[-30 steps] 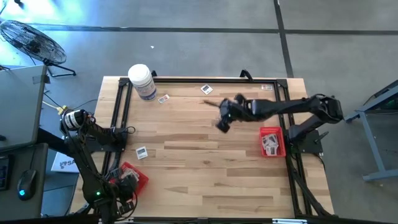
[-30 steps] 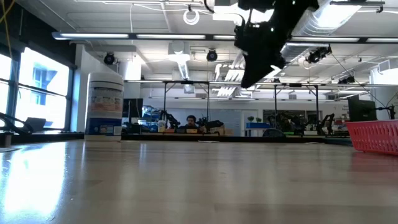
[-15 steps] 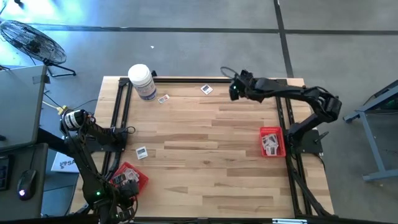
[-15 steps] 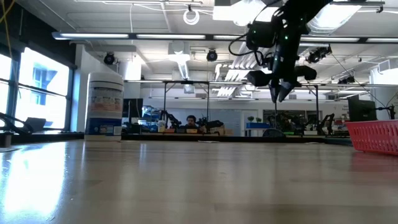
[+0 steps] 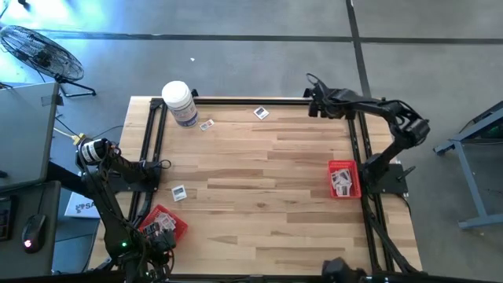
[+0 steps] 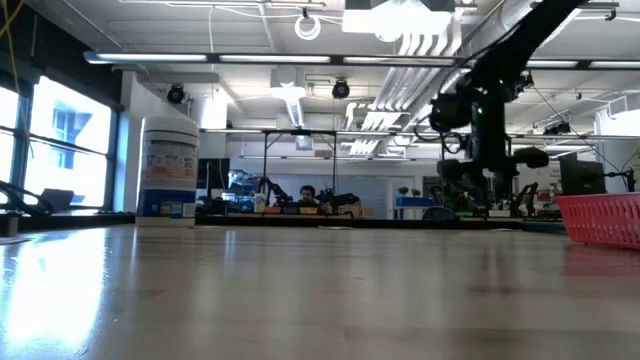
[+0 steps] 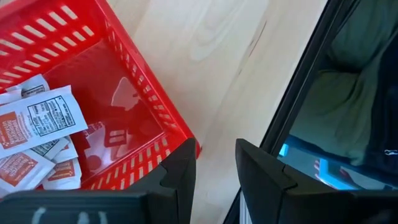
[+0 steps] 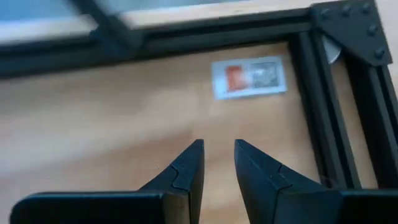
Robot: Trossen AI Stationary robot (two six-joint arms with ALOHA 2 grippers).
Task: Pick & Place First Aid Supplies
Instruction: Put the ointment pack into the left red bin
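Small flat white packets lie on the wooden table: one near the far edge [image 5: 261, 112], one beside the jar [image 5: 207, 124], one at the left [image 5: 179, 192]. More fill the red trays. My right gripper [image 5: 313, 102] hangs low over the far right corner, narrowly open and holding nothing. In the right wrist view a packet with an orange patch [image 8: 249, 78] lies flat on the wood just ahead of the right gripper [image 8: 217, 149], next to the black frame corner. My left gripper [image 7: 216, 152], narrowly open and holding nothing, waits over the left red tray's corner [image 7: 186, 140].
A large white jar [image 5: 180, 102] stands at the far left corner. A red tray with packets [image 5: 343, 179] sits at the right edge, another [image 5: 161, 224] at the near left. A black frame rail [image 5: 236, 101] borders the table. Bare wood spans the middle.
My right gripper has swung from over the table's middle toward the far edge, then right along it to the far right corner. Along the way it came down toward the table and turned. The packets have not moved.
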